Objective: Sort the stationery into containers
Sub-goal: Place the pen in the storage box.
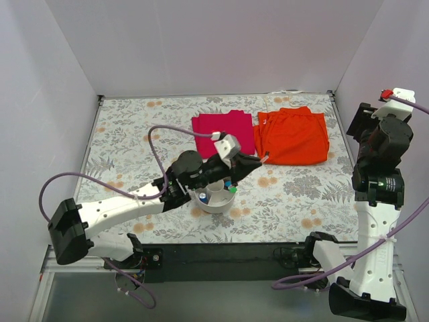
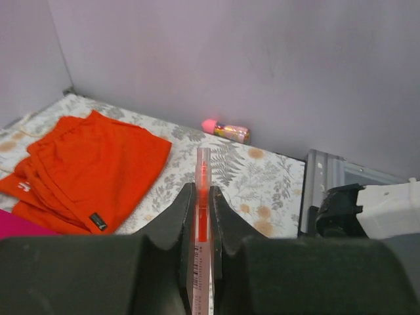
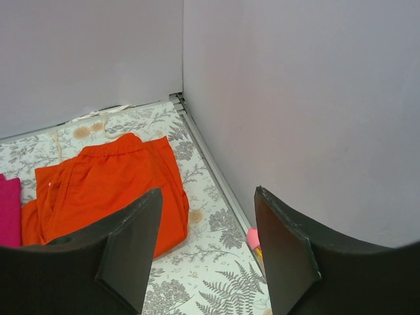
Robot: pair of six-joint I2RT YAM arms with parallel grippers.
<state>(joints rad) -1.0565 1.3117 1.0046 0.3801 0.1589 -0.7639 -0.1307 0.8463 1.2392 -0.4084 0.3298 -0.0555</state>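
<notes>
Holding a blue-capped marker and a green-capped marker at its right rim, the white organizer sits near the left gripper, whose fingers clamp the thin orange pen. Well right of the organizer, the right gripper gapes empty.

Plain lilac-grey walls close in the counter on three sides: the back wall at 12 o'clock, the left wall at 9 o'clock and the right wall at 3 o'clock. The counter wears a white sheet printed with grey ferns and orange flowers. A metal rail runs along its 3 o'clock edge. A black strip borders the 6 o'clock edge, with a grey surface below it. The light is soft and even, with faint shadows.
</notes>
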